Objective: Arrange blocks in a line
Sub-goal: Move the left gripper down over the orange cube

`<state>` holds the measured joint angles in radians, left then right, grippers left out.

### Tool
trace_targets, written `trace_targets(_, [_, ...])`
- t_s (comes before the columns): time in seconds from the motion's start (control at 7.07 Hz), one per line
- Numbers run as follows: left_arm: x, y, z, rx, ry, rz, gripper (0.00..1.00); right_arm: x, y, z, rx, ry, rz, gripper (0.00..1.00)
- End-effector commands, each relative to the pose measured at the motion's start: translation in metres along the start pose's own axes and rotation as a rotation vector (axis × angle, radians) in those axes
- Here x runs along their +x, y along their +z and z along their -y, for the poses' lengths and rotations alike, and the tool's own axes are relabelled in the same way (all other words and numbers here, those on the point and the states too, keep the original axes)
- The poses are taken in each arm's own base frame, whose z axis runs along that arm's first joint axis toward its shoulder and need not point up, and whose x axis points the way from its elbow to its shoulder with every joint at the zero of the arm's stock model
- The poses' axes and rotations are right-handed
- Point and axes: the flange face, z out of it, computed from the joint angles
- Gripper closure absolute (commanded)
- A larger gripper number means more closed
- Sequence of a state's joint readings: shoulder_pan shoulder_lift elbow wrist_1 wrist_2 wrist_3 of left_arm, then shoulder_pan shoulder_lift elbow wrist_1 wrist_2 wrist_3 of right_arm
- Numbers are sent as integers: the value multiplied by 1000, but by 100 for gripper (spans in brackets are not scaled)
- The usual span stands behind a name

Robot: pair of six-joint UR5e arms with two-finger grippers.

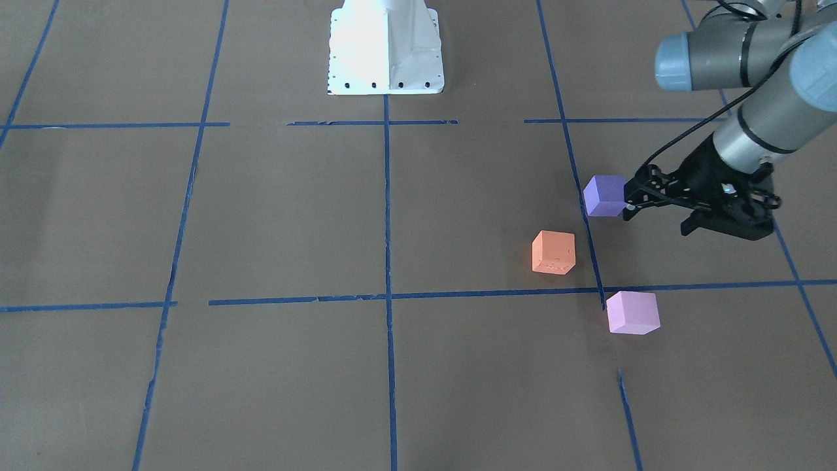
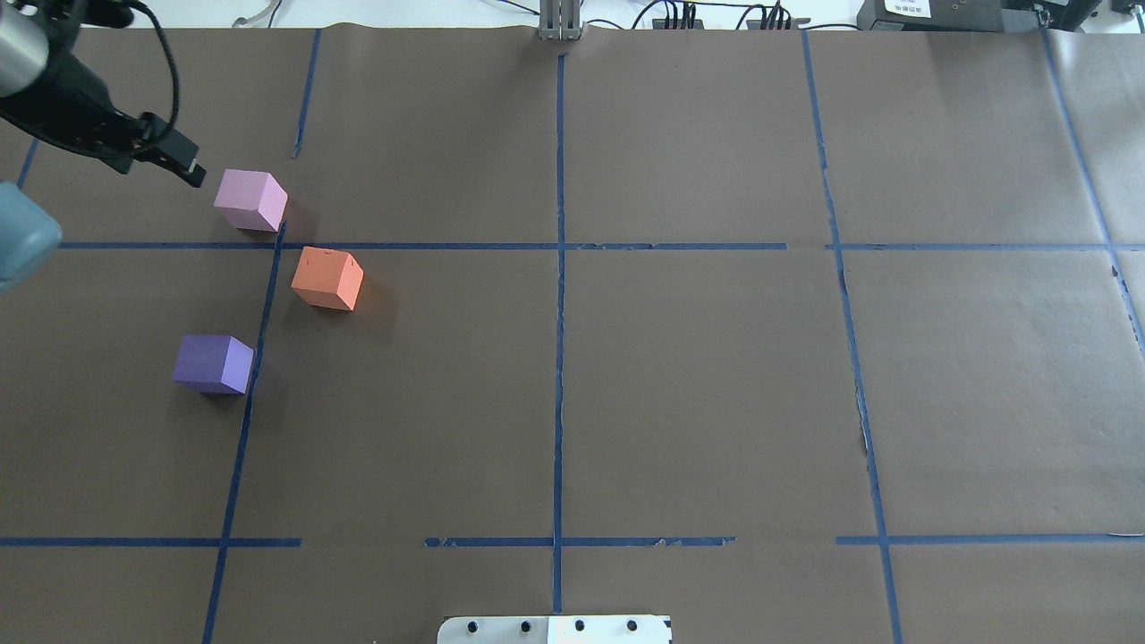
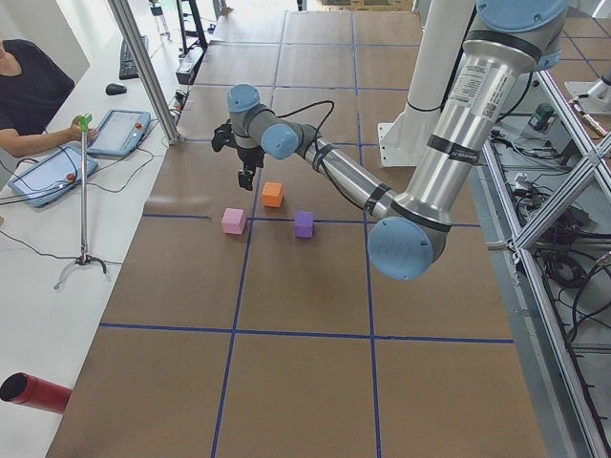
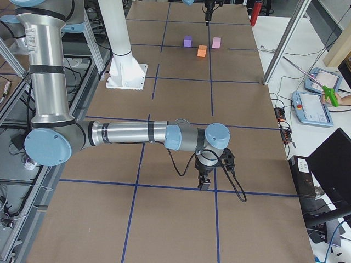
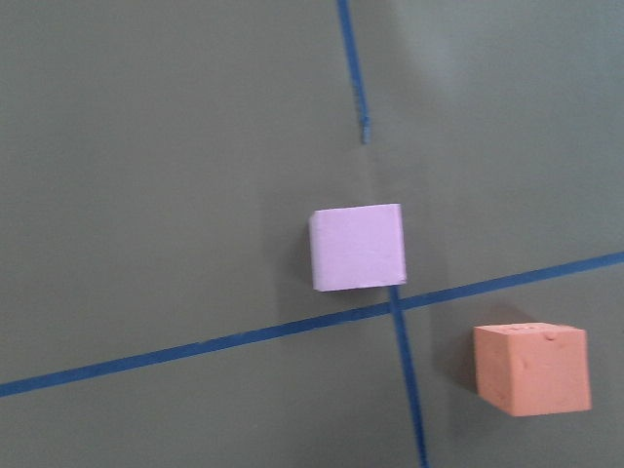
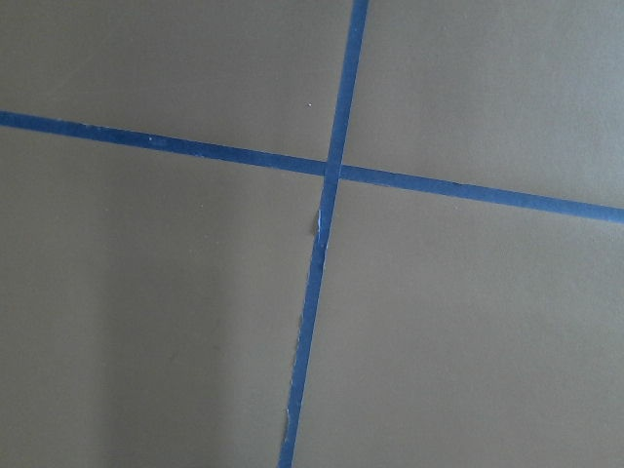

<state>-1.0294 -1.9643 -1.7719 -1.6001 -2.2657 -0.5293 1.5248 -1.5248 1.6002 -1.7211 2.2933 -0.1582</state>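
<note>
Blocks, 3, apart, in a triangle

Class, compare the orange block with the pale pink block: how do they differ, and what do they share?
Colour: the orange block is vivid, the pink block pale. Place: the orange block lies on the robot's side of the crosswise tape line, the pink block beyond it. Both are equal-sized cubes, ungripped on the table.

Seen from overhead: pink block, orange block at its 4 o'clock, narrow gap between near corners. Purple block at 7 o'clock of orange, wider gap there. Left gripper raised at 10 o'clock of pink, apart from it. Open table from 1 through 5 o'clock of orange.
</note>
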Motion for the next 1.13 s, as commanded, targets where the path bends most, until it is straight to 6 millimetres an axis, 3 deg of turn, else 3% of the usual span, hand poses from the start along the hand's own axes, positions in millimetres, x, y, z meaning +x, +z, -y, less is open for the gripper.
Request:
trace_targets(0.0, [41,50,-2,-54,4,-11,0,0,0,0,0,0,0,0])
trace_targets(0.28, [52,89,-7,-66,-62,-42,0,0,0,0,0,0,0,0])
trace_targets(0.71, [50,112,-8,-83,-112,-40,0,0,0,0,0,-1,0,0])
trace_targets(0.99, [62,127,-6,-102,-136,-40,0,0,0,0,0,0,0,0])
